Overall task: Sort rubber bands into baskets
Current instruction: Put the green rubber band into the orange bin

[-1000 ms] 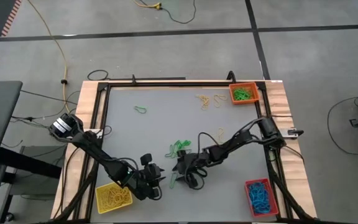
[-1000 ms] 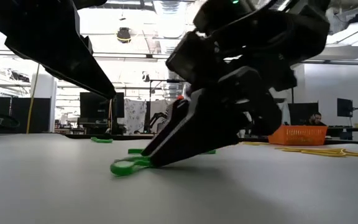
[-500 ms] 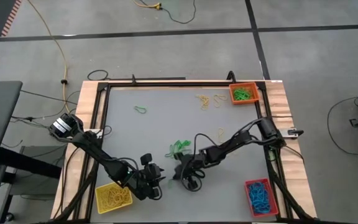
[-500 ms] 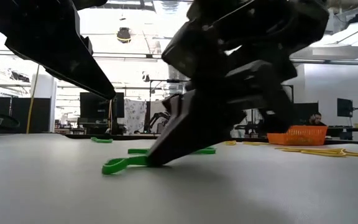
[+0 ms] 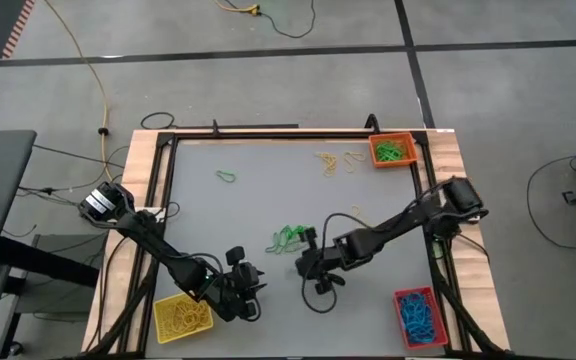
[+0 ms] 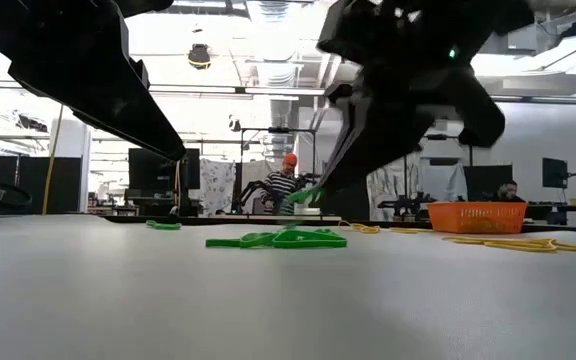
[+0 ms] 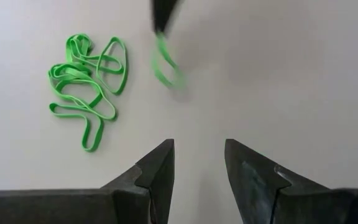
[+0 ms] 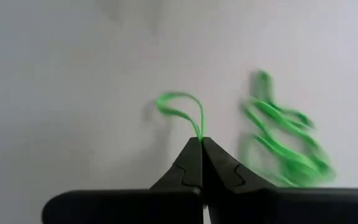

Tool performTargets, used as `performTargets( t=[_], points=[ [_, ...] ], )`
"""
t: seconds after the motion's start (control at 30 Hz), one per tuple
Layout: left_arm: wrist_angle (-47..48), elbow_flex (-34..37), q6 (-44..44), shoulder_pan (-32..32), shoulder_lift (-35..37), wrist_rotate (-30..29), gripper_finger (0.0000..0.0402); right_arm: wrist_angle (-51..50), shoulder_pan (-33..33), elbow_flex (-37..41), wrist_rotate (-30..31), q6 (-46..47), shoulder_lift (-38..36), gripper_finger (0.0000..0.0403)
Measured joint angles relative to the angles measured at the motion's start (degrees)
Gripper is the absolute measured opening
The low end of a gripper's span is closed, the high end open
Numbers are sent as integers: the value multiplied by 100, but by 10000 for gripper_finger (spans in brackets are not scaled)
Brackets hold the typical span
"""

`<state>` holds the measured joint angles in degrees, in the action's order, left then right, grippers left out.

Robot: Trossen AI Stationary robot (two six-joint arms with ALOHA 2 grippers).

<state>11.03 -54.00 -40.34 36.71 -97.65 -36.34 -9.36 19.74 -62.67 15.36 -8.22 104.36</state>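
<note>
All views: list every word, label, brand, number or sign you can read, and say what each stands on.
No text can be read in any view.
The orange basket in the low view has faint marks on its wall, too blurred to read.
The screens in the room behind the table show nothing legible.
The yellow basket and the red basket bear no visible label.

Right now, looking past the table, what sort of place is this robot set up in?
Probably a robotics lab or workshop. The low view shows a hall with ceiling lights, workstations with monitors and a person behind the table. From above, the framed table stands on a bare floor with a loose yellow cable.
</note>
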Motion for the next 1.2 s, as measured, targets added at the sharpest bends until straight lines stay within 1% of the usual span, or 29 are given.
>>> performTargets(
  t=[0.17,0.27,0.43,0.53,0.67,0.93,1.07,1.2],
  points=[
    [2,0,0,0,0,-13,132,-1009,-156,-6,761,-23,-629,23],
    [14,0,2,0,0,-17,132,-1599,-372,-5,1186,59,-1007,23],
    [32,0,0,0,0,-31,132,-2400,-876,37,1824,298,-1643,23],
    [32,0,2,0,0,-33,132,-2771,-1297,186,2071,456,-2039,23],
    [31,0,2,0,0,-33,132,-3188,-2035,381,2109,767,-2521,23],
    [28,0,2,0,0,-70,132,-3200,-3631,1035,2056,981,-3414,23],
    [26,0,2,0,0,-114,132,-3170,-4323,1272,1930,1131,-3685,23],
    [24,0,2,-2,0,-196,132,-3162,-4919,1467,1889,1194,-3803,23]
  ],
)
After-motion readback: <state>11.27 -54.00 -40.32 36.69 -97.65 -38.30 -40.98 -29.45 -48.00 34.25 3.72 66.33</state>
